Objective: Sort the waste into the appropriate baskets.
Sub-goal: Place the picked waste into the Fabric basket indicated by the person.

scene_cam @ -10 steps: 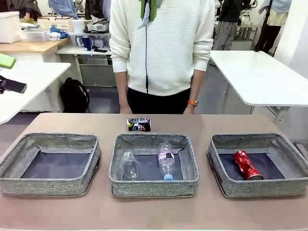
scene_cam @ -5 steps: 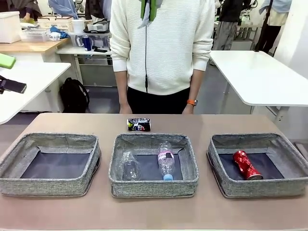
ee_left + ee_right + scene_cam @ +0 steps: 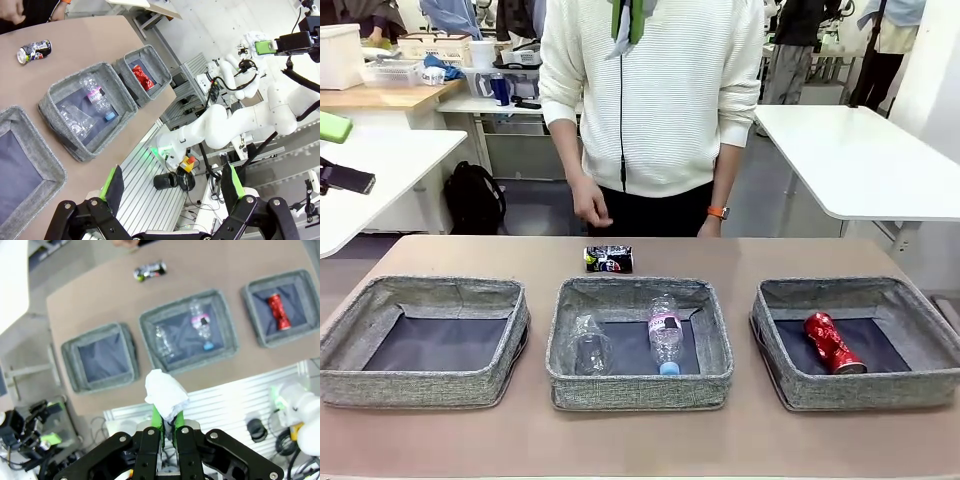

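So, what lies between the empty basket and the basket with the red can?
The middle basket, holding a clear cup and a bottle, as the front view shows.

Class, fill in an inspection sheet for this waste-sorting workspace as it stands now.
Surface: brown table, plain, no spills seen.
Job's things: clear cup and bottle in middle basket; red can in right basket; left basket holds nothing; dark multicoloured can on table beyond them.
Clutter: nothing seen.
Pincers: left pincer open; right pincer shut on white paper ball, high above table.
Cables: loose cables on floor by robot base.
Surroundings: person in white jumper at far side; white tables behind.
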`<state>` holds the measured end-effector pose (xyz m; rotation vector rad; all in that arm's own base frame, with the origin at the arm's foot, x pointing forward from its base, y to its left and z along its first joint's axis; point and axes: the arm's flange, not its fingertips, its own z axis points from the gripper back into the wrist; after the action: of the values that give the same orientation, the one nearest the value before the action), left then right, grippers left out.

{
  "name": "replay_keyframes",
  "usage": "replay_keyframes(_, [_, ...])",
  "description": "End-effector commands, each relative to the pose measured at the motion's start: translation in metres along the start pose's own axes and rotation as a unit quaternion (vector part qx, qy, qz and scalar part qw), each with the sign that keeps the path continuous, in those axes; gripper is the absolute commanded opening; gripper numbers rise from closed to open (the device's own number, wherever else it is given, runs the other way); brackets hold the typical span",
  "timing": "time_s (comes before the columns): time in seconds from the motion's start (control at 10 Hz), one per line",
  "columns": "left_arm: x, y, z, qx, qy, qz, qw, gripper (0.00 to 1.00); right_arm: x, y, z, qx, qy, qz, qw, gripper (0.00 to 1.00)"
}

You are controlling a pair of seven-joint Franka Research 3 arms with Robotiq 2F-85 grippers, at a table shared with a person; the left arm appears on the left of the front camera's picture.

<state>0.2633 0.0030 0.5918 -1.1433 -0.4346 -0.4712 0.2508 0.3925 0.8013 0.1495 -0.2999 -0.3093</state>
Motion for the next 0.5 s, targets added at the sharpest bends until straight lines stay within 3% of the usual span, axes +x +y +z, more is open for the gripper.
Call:
replay_keyframes(0.0, [-0.0001,-0.0002,-0.0008,-0.009,-0.004,-0.011,1.000,1.00,-0.0016,-0.0023,-0.0008,0.005,-0.008,-0.005,1.000,0.09])
replay_keyframes(0.4, [-0.0001,-0.0002,-0.0008,-0.009,-0.004,-0.011,1.000,1.00,-0.0016,-0.0023,-0.0008,0.005,-0.008,-0.005,1.000,0.09])
